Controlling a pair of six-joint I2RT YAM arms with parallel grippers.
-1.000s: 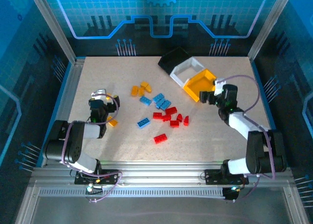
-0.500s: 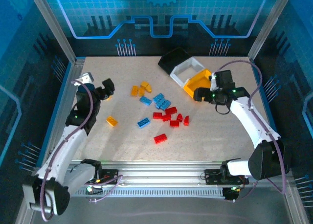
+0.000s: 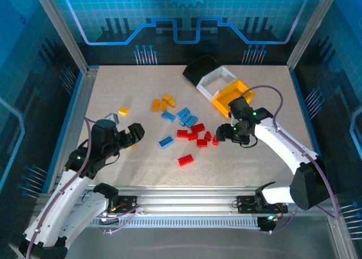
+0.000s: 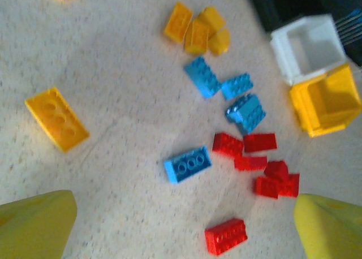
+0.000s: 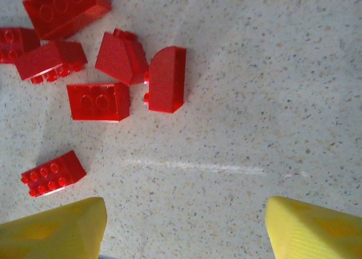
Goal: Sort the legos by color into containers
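From above, the white bin (image 3: 218,81) sits toward the far side of the worktop (image 3: 113,83). The black bin (image 3: 201,67) touches its far-left side and the yellow bin (image 3: 232,96) its near-right side. No lego is seen inside any of them. Left of the white bin and nearer the arms lie the orange legos (image 3: 162,103), with two orange legos (image 3: 123,110) farther left. Nearer than the white bin come the blue legos (image 3: 184,116), then the red legos (image 3: 197,136). A single blue lego (image 3: 166,141) and a single red lego (image 3: 185,160) lie farthest from it toward the arms. The right pincer (image 3: 223,133) hangs on the near side of the white bin, just beside the right end of the red legos. The left pincer (image 3: 134,133) is well to the left of the white bin, near the single blue lego.

In the left wrist view the left pincer (image 4: 181,202) is released, its tips spread wide over bare worktop. The white bin (image 4: 308,47) is at upper right. The yellow bin (image 4: 328,100) is just below it and the legos are spread to its left. An orange brick (image 4: 56,119) lies farthest from it.

In the right wrist view the right pincer (image 5: 184,211) is released with nothing between its tips. The red legos (image 5: 99,100) are scattered ahead of its left tip.
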